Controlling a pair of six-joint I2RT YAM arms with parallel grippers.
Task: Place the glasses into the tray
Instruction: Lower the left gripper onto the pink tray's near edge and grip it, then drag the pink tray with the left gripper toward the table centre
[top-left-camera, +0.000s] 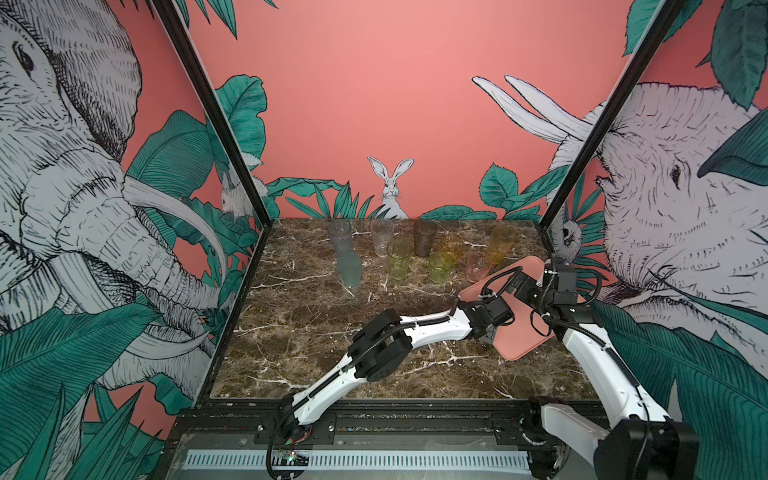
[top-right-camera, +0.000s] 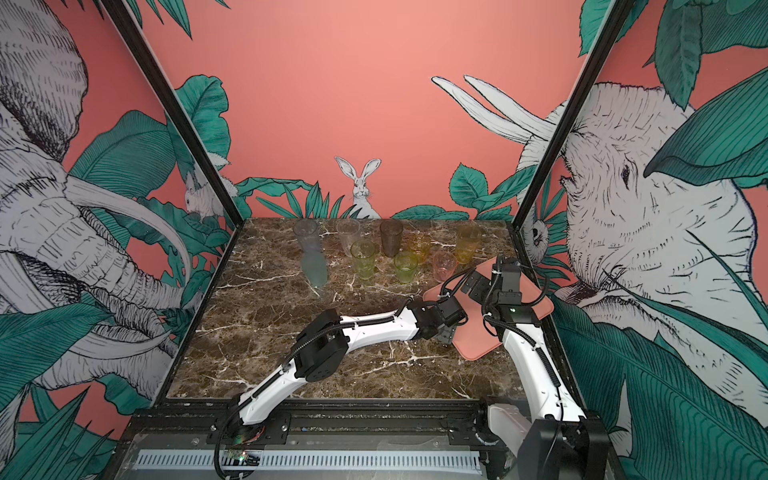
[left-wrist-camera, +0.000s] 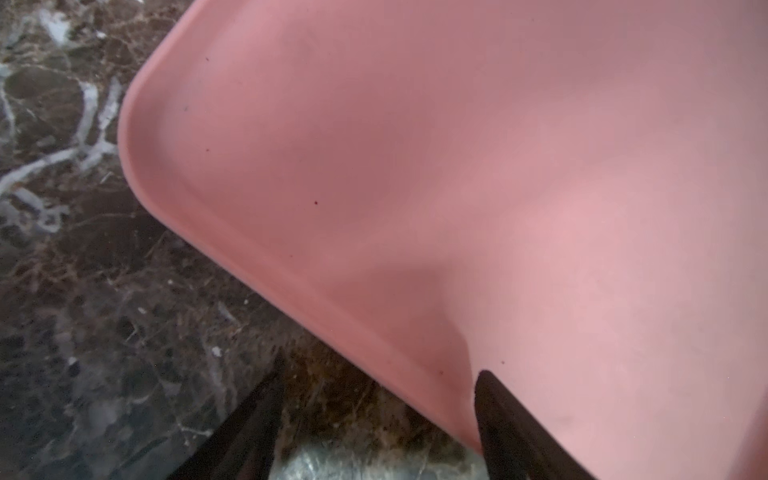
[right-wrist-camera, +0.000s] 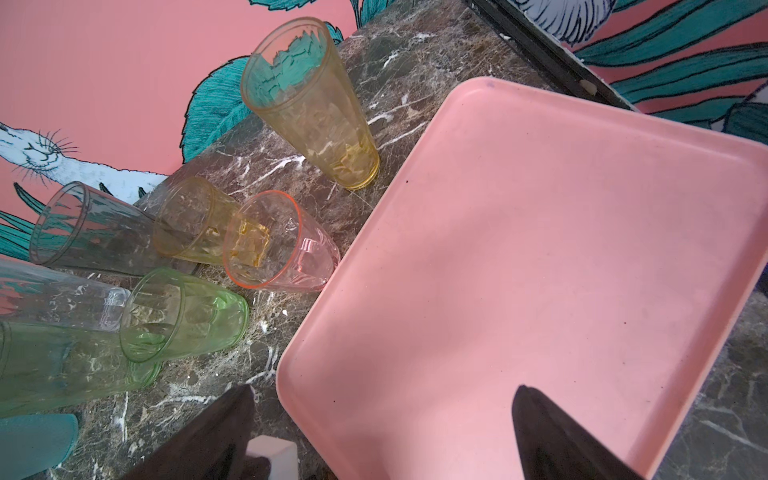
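The salmon-pink tray (top-left-camera: 523, 338) (top-right-camera: 478, 343) lies empty at the table's right side. Several glasses stand behind and to the left of it, among them a pink one (top-left-camera: 478, 266) (right-wrist-camera: 282, 245) close to the tray's far corner, a tall amber one (top-left-camera: 500, 245) (right-wrist-camera: 316, 112) and a short yellow-green one (top-left-camera: 440, 267) (right-wrist-camera: 187, 316). A frosted blue-grey glass (top-left-camera: 350, 270) stands upright. My left gripper (top-left-camera: 486, 336) (left-wrist-camera: 380, 370) reaches across; its jaws are apart and straddle the tray's (left-wrist-camera: 457, 166) near-left rim. My right gripper (top-left-camera: 505, 291) (right-wrist-camera: 385, 388) hovers open over the tray.
The brown marble table (top-left-camera: 316, 332) is walled on the left, back and right. The tray's right side lies close to the right wall's black frame post (right-wrist-camera: 552, 54). The left arm's white link (top-left-camera: 432, 328) crosses the table's front middle.
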